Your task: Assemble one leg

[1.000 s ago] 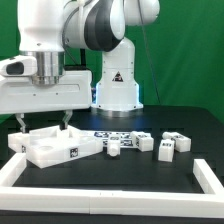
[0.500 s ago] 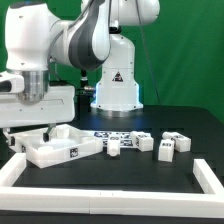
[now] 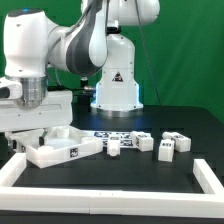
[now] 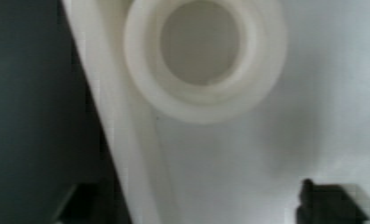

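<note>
The white square tabletop (image 3: 62, 151) lies flat on the black table at the exterior view's left. My gripper (image 3: 33, 136) is low over its left part, with the fingers down at the part's edge. In the wrist view the tabletop (image 4: 217, 130) fills the middle and right of the picture, with a round hole (image 4: 203, 45) in it. My gripper (image 4: 207, 205) is open, and its two dark fingertips (image 4: 84, 205) stand on either side of the white part. Several small white legs lie to the right, such as one leg (image 3: 165, 148) and another leg (image 3: 145, 143).
The marker board (image 3: 118, 135) lies behind the legs near the robot's base (image 3: 117, 90). A white raised border (image 3: 100, 192) runs along the front and sides of the work area. One more leg (image 3: 178, 139) lies at the far right.
The arm has swung to the exterior view's left and come down, so the gripper now sits lower over the tabletop's left part. The parts on the table have not moved.
</note>
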